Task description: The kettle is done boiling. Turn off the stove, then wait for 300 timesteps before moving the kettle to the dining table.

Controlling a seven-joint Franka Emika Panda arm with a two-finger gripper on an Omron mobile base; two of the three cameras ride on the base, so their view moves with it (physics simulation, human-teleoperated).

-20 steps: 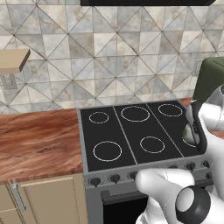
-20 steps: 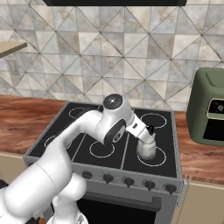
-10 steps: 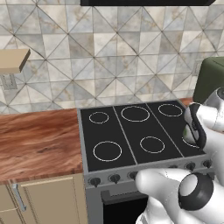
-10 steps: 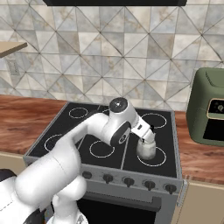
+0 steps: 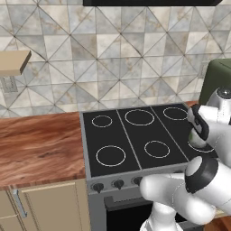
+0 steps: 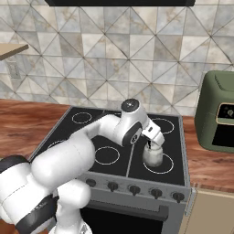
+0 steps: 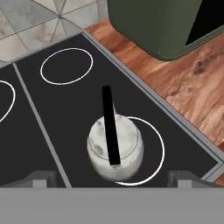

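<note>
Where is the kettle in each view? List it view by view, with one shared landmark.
Left base view: kettle at right edge, mostly behind the arm.
Right base view: kettle on the front right burner.
Hand view: kettle at lower centre.
Shared landmark: the green appliance right of the stove.

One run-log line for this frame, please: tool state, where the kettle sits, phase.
tool: open, empty, above kettle | kettle: front right burner of stove, not gripped | phase: pre-grasp approach

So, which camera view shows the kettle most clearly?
The hand view: the kettle is seen from above, whole, with its black handle across the top, on a burner ring. The right base view shows its body under the arm's hand. In the left base view the arm covers most of it.
</note>
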